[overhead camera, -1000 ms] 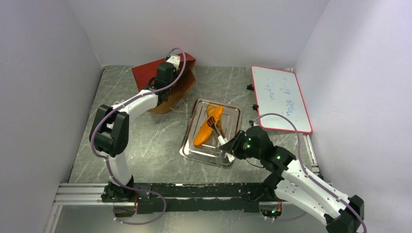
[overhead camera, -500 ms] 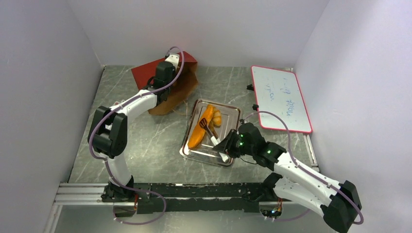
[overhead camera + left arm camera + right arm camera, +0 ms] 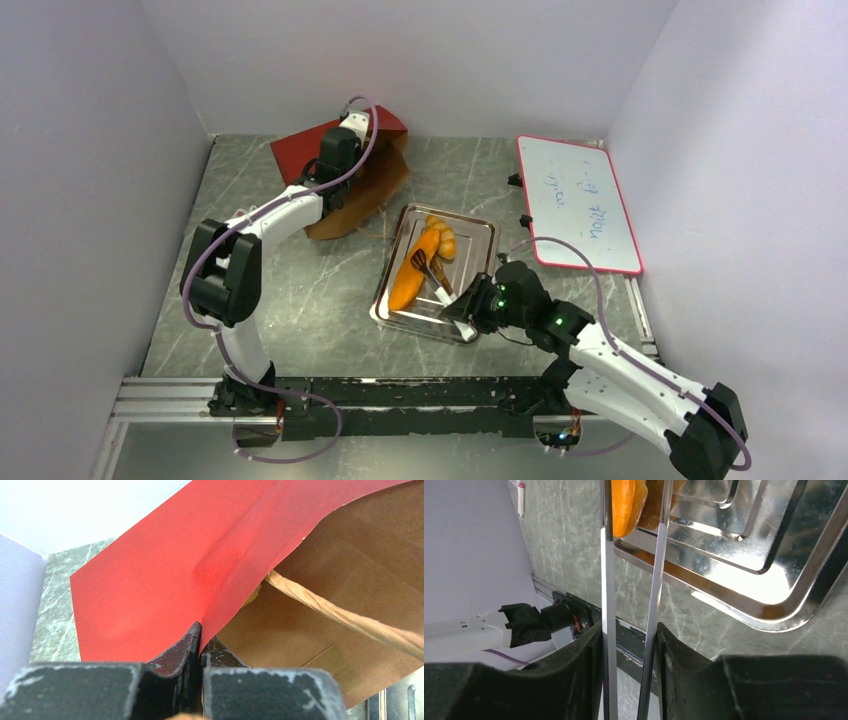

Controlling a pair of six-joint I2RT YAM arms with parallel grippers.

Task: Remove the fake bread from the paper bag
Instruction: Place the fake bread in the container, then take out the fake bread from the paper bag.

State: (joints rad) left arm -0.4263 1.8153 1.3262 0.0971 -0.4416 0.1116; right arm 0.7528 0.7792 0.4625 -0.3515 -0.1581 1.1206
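Note:
The rust-red paper bag (image 3: 362, 188) lies on its side at the back left, brown inside (image 3: 320, 610) showing. My left gripper (image 3: 351, 128) is shut on its upper red edge (image 3: 201, 632), holding the mouth up. A long golden loaf of fake bread (image 3: 413, 272) and a ridged croissant (image 3: 443, 239) lie in the silver tray (image 3: 472, 325). My right gripper (image 3: 463, 304) is partly open around metal tongs (image 3: 431, 270). Both tong arms (image 3: 606, 580) pass between the fingers (image 3: 630, 630) and straddle the loaf's end (image 3: 626, 500) with a slight gap.
A red-framed whiteboard (image 3: 579, 203) lies at the back right. A tan cord handle (image 3: 345, 617) crosses the bag's mouth. The tray's rim (image 3: 744, 612) sits just ahead of the right gripper. White walls enclose the table on three sides.
My right arm has shifted slightly left with the tongs, and the long loaf lies at the tray's left side. The tong arms have spread apart. The left arm has stayed on the bag.

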